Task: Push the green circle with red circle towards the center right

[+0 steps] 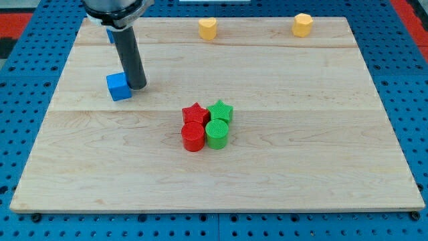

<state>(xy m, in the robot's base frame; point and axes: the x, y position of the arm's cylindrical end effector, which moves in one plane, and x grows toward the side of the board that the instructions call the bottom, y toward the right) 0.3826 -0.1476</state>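
Observation:
The green circle stands near the board's middle, touching the red circle on its left. A red star and a green star sit just above them, all in one tight cluster. My tip rests on the board at the upper left, right beside a blue cube, well up and left of the cluster.
A yellow heart-shaped block and a yellow hexagon block lie along the top edge. A second blue block peeks out behind the rod at the top left. The wooden board sits on a blue pegboard.

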